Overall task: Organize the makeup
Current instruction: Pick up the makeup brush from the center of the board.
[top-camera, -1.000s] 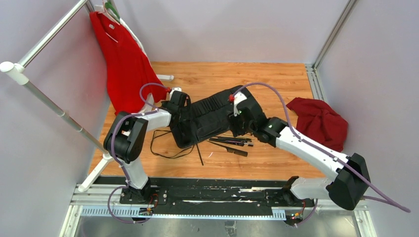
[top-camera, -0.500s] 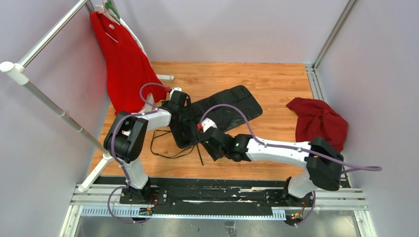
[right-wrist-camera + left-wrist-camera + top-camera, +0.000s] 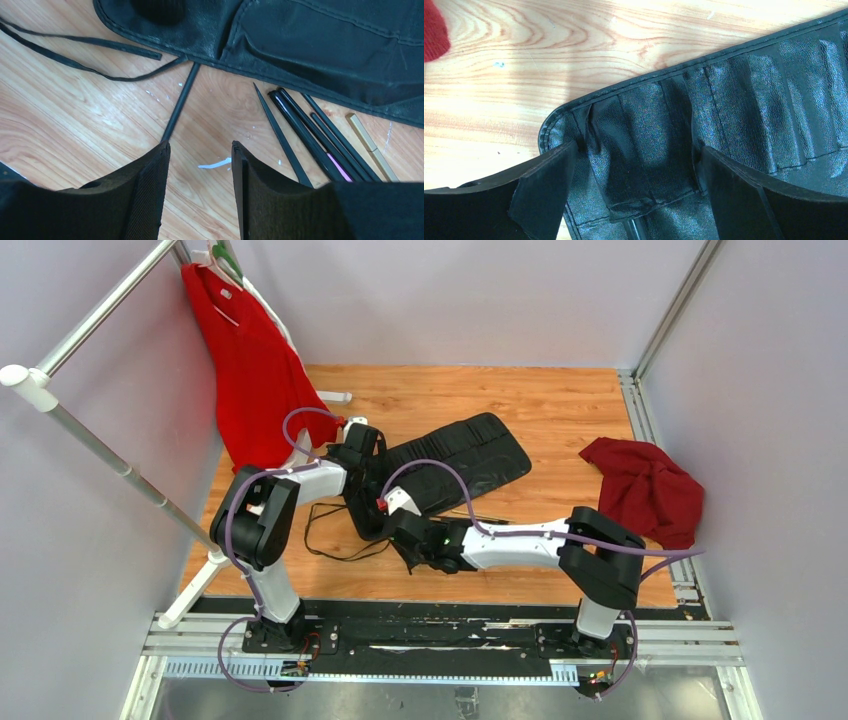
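Note:
The black slotted case (image 3: 455, 455) lies slantwise on the wooden table. My left gripper (image 3: 362, 465) stands open over its left end, with the fingers either side of the end pocket (image 3: 639, 150). A black handle (image 3: 636, 231) pokes out from under that pocket. My right gripper (image 3: 199, 146) hangs open and empty over bare wood in front of the case. Its left fingertip is right at the end of a lone thin black makeup stick (image 3: 180, 102). To its right lie several black makeup tools (image 3: 307, 132), one with a pink accent (image 3: 340, 167), and a gold piece (image 3: 372, 147). In the top view the right arm hides most of them.
A thin black cord (image 3: 325, 545) loops on the table left of the right gripper, and reaches the case edge (image 3: 75, 42). A crumpled red cloth (image 3: 645, 490) lies at the right. A red garment (image 3: 250, 370) hangs on the rack (image 3: 100, 440) at the left.
My right arm has swung from the case's right end down and to the left, and its gripper now hovers by the lone stick. The left arm has not moved.

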You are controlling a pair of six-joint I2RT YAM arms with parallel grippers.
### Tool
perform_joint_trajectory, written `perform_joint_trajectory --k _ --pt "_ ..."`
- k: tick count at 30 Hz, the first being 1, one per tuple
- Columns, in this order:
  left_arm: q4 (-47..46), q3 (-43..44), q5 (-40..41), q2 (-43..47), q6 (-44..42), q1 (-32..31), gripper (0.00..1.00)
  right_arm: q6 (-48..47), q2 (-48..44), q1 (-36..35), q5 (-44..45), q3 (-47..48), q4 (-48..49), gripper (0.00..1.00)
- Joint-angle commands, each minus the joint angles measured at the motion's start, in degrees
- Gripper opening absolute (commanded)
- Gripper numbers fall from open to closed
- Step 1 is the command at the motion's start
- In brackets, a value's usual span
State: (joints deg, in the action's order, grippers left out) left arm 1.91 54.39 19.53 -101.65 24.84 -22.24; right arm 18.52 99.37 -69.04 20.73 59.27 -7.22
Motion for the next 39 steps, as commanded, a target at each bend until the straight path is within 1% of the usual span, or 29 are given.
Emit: perform_joint_trajectory --k 1,13,39 --pt "1.1 0.1 -0.9 -1.8 0.1 0.4 0.98 1.1 1.0 -0.7 0.6 3.1 2.4 0.48" --pt "1.2 0.2 -0.9 -1.8 0.1 0.4 0.98 2.8 3.2 -0.8 -1.5 4.0 3.2 0.45" --pt "1.3 0.2 -0.9 -1.9 0.1 0.4 0.98 8.9 5.5 -0.2 -4.2 0.5 5.9 0.37"
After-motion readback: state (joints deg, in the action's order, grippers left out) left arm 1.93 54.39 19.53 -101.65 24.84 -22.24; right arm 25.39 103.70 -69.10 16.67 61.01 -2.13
